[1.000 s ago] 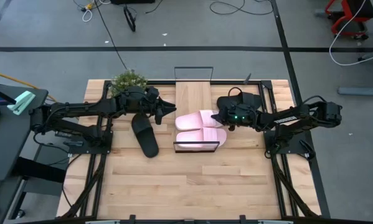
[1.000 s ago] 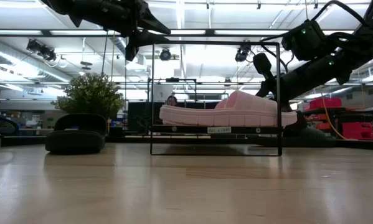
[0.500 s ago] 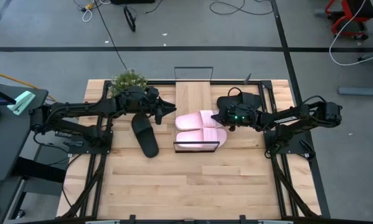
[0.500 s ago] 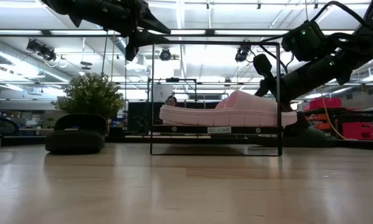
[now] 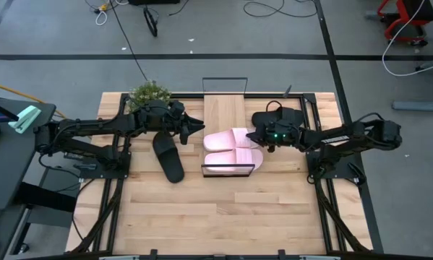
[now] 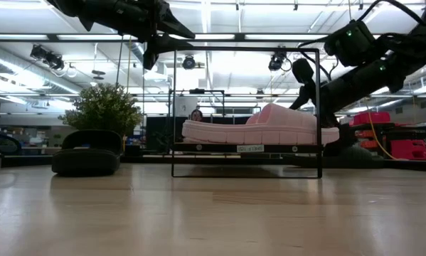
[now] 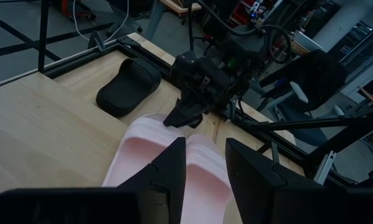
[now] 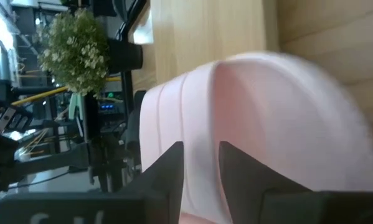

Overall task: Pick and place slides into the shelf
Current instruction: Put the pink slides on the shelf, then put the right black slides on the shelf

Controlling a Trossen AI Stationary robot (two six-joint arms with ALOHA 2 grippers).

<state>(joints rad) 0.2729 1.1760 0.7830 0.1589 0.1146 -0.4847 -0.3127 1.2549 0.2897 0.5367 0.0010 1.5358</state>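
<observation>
Two pale pink slides lie side by side on the shelf (image 5: 223, 108), soles down: the far one (image 5: 233, 137) and the near one (image 5: 229, 158). My right gripper (image 5: 254, 137) is open at the far pink slide's strap end, coming from the table's right. One black slide (image 5: 168, 156) lies on the table left of the shelf. Another black slide (image 5: 288, 115) lies at the far right, under my right arm. My left gripper (image 5: 200, 124) hovers above the shelf's left side, open by a narrow gap, with nothing between its fingers (image 7: 174, 168). My right gripper stands open at the far pink slide's strap (image 8: 261, 106), with the upper finger (image 6: 301, 71) raised clear above it in the low view. The lower finger is hidden behind the slide. I cannot tell whether it touches the slide, which rests flat on the shelf.
A potted plant (image 5: 149, 92) stands at the table's far left, behind my left arm. The shelf's thin black wire frame (image 6: 245, 148) rises around the slides. The near half of the wooden table (image 5: 216, 217) is bare.
My right gripper has opened at the far pink slide's strap: in the low view its upper finger has lifted away from the strap. The slide stays where it was on the shelf.
</observation>
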